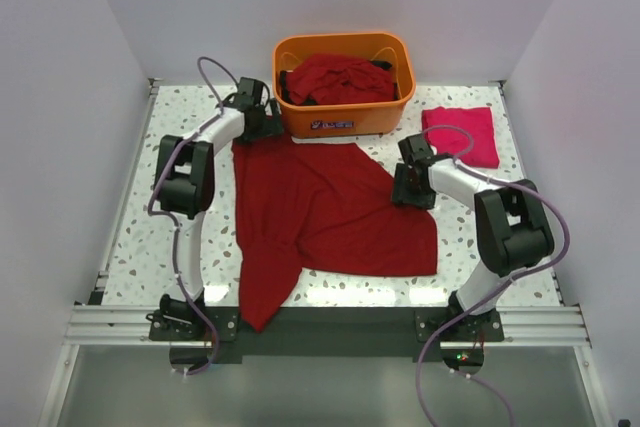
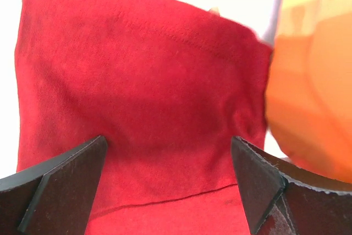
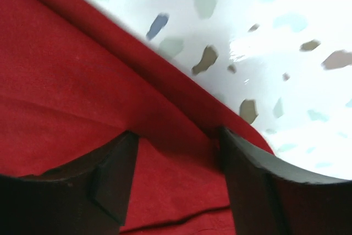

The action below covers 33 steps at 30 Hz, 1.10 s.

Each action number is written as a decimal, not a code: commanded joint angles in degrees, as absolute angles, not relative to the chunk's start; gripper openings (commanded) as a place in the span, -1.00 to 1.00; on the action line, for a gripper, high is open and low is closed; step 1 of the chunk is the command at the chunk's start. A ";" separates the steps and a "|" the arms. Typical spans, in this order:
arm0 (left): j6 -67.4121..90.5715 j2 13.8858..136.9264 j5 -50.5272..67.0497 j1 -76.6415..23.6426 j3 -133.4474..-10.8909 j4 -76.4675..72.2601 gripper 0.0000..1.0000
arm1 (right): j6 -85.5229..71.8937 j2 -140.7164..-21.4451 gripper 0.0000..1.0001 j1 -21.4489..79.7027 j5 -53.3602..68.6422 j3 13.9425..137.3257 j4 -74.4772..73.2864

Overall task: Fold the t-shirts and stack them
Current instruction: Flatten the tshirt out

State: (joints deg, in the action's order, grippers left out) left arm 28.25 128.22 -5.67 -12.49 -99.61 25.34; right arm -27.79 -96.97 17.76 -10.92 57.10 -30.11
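On dark red t-shirt point(image 1: 330, 212), left fingers point(image 2: 60, 185) spread wide, right fingers point(image 3: 104, 180) parted at edge

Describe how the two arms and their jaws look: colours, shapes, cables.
The left arm and right arm match: white tubular links between bulky black joint housings, on black base mounts. A thin lilac cable loops loosely along each arm. In the wrist views the jaws are matte black, flat-faced wedges with angled edges. No markings or sleeves show.

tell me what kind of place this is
Probably a robot test cell, not a home: white walls box in a speckled tabletop, left arm and right arm bolted to a metal rail, orange tub of t-shirts.
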 commanded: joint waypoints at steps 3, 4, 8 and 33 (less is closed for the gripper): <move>25.05 126.32 -5.44 -12.04 -106.70 29.79 1.00 | -26.55 -94.23 0.33 16.70 -11.69 61.87 -28.65; 24.87 124.82 -6.06 -12.13 -105.48 30.40 1.00 | -26.19 -91.87 0.36 16.70 -11.60 62.05 -29.26; 27.33 112.62 -8.53 -12.39 -93.99 32.52 1.00 | -24.44 -84.22 0.50 16.79 -9.77 60.30 -30.32; 40.53 91.64 -6.06 -30.59 -50.70 20.39 1.00 | -29.54 -88.41 0.97 21.37 -0.44 45.25 -22.68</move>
State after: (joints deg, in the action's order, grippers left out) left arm 43.62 86.52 -3.42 -32.14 -46.22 24.21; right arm -31.03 -84.77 26.00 1.15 44.86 -26.02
